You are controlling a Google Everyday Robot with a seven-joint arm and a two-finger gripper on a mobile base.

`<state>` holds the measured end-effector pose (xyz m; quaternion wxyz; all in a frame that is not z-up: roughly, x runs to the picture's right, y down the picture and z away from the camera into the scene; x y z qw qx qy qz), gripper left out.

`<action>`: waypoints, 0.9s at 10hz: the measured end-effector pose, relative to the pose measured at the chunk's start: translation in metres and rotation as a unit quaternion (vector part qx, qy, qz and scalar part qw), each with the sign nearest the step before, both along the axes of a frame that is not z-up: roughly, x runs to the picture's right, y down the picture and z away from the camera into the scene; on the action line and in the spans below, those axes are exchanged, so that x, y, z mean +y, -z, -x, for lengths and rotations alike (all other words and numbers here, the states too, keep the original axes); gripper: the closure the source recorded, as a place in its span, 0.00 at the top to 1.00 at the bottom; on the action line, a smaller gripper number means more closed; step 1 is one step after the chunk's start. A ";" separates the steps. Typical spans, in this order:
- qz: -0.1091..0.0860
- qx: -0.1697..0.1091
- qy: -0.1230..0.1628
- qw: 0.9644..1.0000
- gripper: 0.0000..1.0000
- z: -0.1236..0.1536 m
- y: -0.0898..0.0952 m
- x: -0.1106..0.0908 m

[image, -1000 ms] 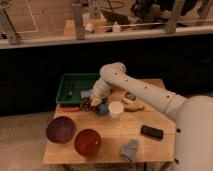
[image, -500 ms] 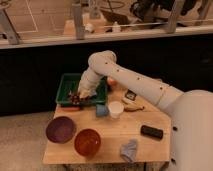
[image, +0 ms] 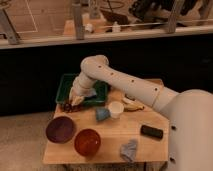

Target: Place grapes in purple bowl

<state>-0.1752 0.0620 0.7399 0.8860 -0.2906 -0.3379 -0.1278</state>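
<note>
Camera view: gripper (image: 75,101) is raised over the front-left corner of the green tray (image: 65,82), grapes (image: 67,106) hanging dark at its tip. Purple bowl (image: 60,130) lies just beyond, toward the table's front-left corner, so the carry looks short. Orange bowl (image: 87,142) sits beside it.

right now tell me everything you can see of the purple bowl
The purple bowl is round, shallow and plain, a dark matte purple that looks like plastic. It sits upright and looks empty on the wooden table, at the front left corner. The orange-red bowl is right beside it; I cannot tell if they touch. The grapes hang from the raised gripper, just beyond the purple bowl's far rim in view; nothing is in the bowl yet.
</note>
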 end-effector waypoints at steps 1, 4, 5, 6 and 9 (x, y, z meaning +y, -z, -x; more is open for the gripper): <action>-0.004 -0.013 0.020 1.000 0.00 0.019 0.011 0.009; -0.015 -0.041 0.079 0.996 0.10 0.065 0.034 0.036; -0.014 -0.045 0.092 0.995 0.22 0.075 0.037 0.046; -0.013 -0.046 0.096 0.994 0.32 0.080 0.037 0.049; -0.011 -0.034 0.107 0.994 0.60 0.069 0.028 0.058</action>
